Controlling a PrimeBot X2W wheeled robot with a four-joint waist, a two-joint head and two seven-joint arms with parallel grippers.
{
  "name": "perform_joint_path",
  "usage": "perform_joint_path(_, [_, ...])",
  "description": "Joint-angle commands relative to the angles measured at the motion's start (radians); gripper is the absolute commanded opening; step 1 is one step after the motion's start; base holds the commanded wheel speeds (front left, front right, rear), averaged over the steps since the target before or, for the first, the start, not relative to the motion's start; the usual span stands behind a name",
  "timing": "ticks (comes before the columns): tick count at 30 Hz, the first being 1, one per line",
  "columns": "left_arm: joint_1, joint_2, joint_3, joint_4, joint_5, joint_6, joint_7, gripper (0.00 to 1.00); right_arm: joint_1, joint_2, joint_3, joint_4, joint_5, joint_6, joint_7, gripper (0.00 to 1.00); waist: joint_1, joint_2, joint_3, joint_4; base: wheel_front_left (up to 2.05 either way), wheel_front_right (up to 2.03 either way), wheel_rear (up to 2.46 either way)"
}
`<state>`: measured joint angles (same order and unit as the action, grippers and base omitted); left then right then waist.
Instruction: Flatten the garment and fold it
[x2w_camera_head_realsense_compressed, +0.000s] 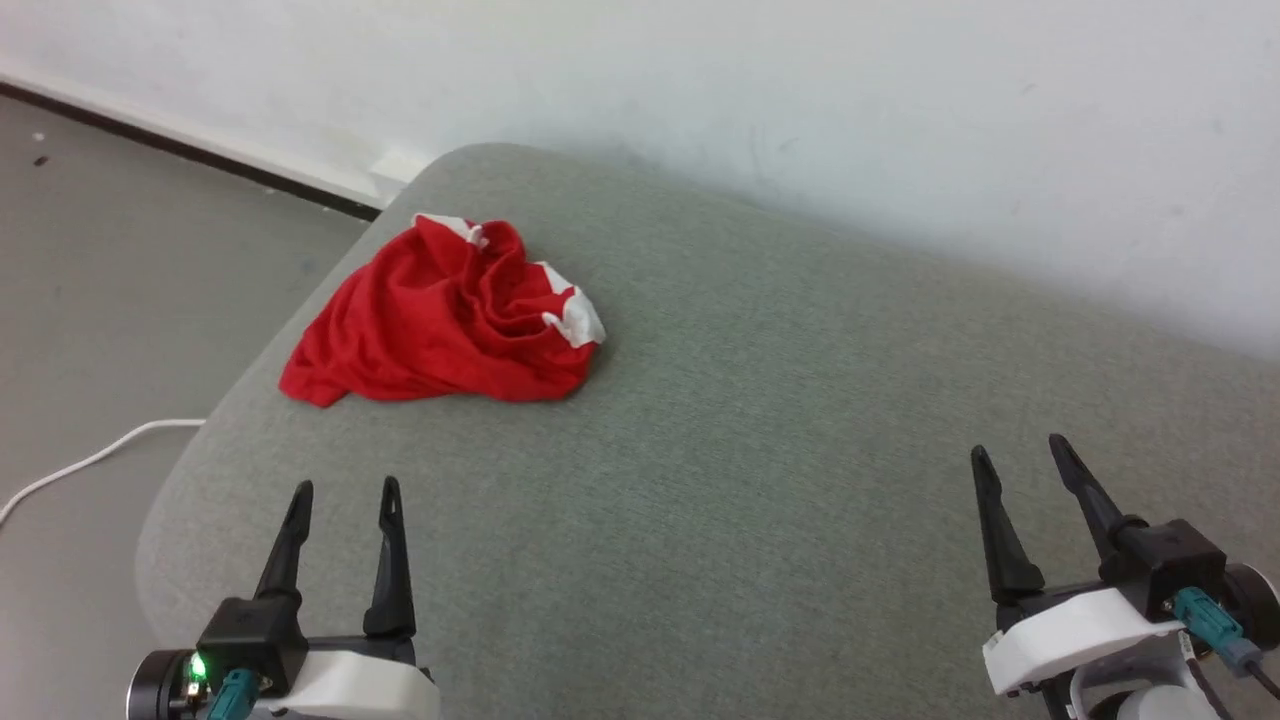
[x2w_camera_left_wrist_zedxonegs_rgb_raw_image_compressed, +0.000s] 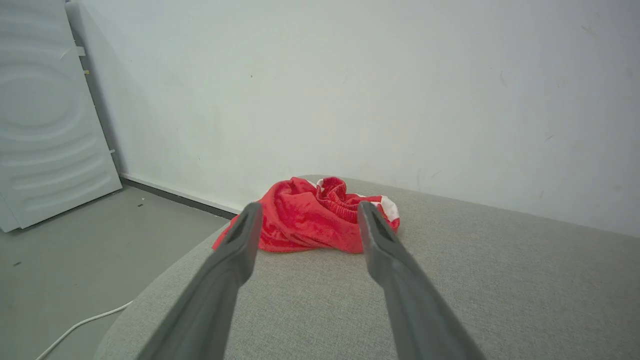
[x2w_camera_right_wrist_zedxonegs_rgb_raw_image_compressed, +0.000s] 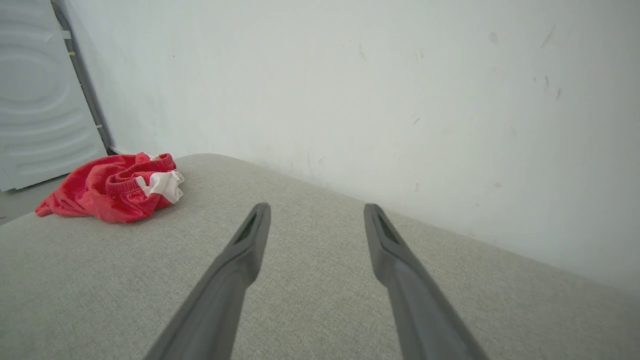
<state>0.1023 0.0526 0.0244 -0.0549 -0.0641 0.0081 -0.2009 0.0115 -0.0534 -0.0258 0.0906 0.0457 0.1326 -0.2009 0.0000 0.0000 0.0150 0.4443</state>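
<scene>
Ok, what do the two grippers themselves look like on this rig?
The left gripper has two long, tapered black fingers on a black block, a white wrist shell, a teal connector and a lit green light. The right gripper has the same build, its teal plug trailing a dark cable.

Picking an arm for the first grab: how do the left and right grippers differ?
The left gripper faces the garment nearby; the right gripper sits far to its side. In the head view the left jaws stand nearly upright, the right jaws lean left. Both open, empty.
</scene>
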Motion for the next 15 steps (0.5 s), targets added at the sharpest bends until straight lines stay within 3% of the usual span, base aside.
perform_joint_path(1, [0.016,-0.002,0.004,-0.007,-0.011,-0.008,-0.012,1.0,0.006,0.002,0.0,0.005,0.008,-0.002,-0.012,1.0,0.0,0.0,-0.006,0.031,0.0,0.0,0.0])
perform_joint_path(15, [0.043,-0.002,0.01,-0.008,-0.027,-0.003,-0.039,1.0,0.007,0.003,0.005,0.02,0.0,-0.002,-0.039,1.0,0.0,0.0,-0.014,0.107,0.0,0.0,0.0])
